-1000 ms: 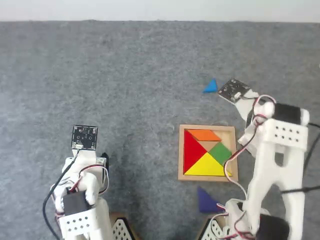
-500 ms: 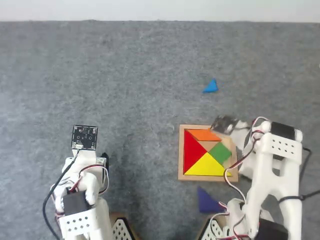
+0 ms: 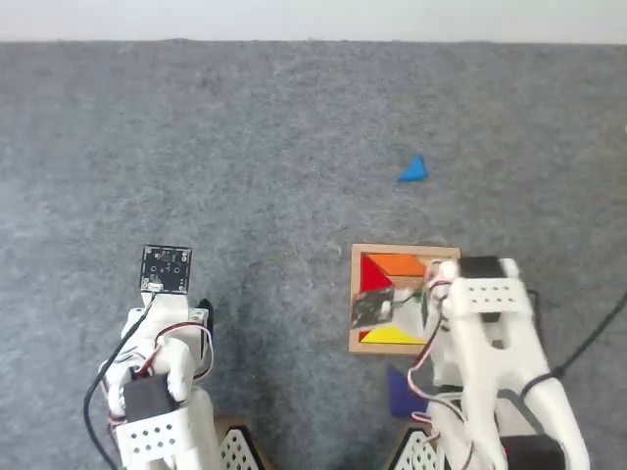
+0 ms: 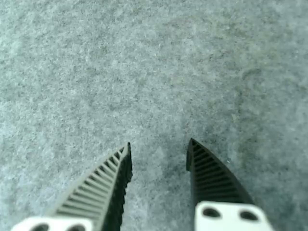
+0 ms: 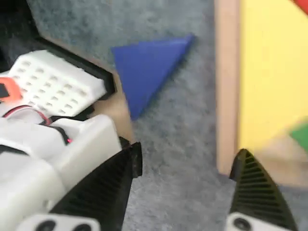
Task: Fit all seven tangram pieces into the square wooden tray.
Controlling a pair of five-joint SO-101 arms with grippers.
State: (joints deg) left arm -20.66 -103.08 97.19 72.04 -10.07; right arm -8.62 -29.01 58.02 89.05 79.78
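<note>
The square wooden tray [image 3: 406, 249] lies at the right, holding a red piece [image 3: 370, 276], an orange piece [image 3: 398, 263] and a yellow piece [image 3: 393, 335]. My right arm [image 3: 482, 296] hangs over the tray and hides much of it. A small light blue triangle [image 3: 413, 169] lies on the carpet beyond the tray. A dark blue triangle [image 3: 399, 390] lies just in front of it. In the right wrist view my right gripper [image 5: 190, 156] is open and holds nothing, above the tray's near rim [image 5: 226, 96], beside the yellow piece [image 5: 274, 72] and the dark blue triangle [image 5: 147, 72]. My left gripper [image 4: 160, 144] is open over bare carpet.
Grey carpet covers the table. The left arm [image 3: 162, 367] stands folded at the near left. The white and black base of an arm [image 5: 53, 86] sits close to the dark blue triangle. A green piece [image 5: 301, 134] shows at the edge of the right wrist view.
My right arm has swung back from near the light blue triangle to above the tray's near side. The left arm has not moved.
</note>
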